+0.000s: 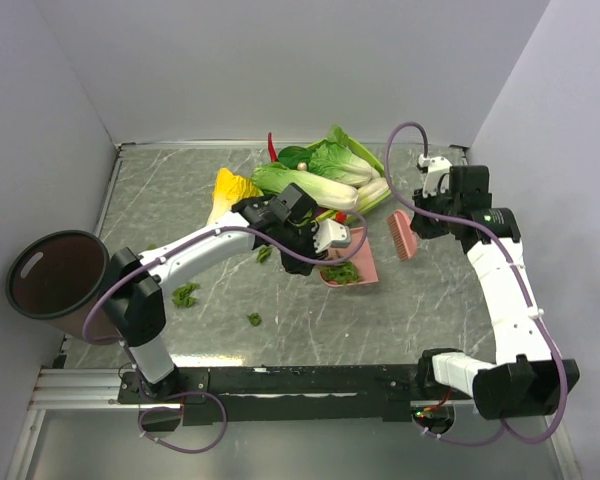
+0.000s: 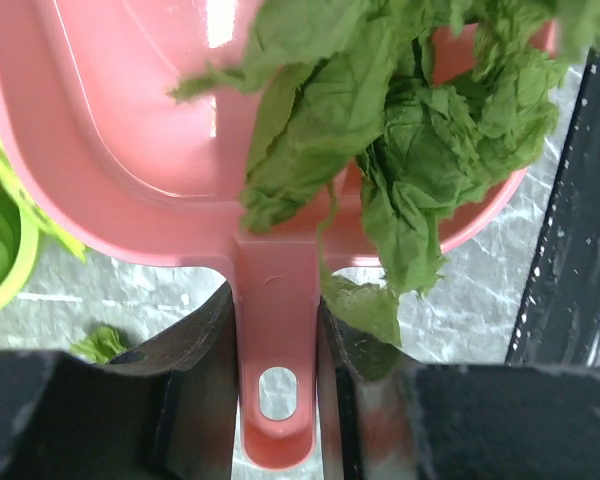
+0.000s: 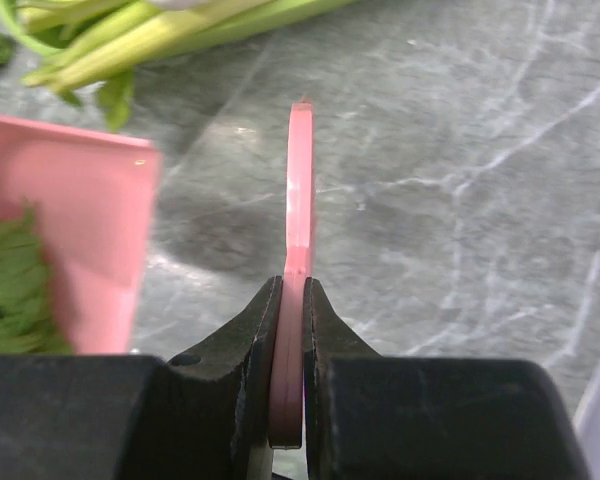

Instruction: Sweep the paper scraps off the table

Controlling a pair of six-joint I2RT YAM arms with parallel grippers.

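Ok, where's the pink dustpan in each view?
Top external: dustpan at centre.
Left wrist: dustpan fills the top, handle in the left gripper.
Right wrist: dustpan at left edge, beside the brush.
Shared landmark: paper scraps lying in it.
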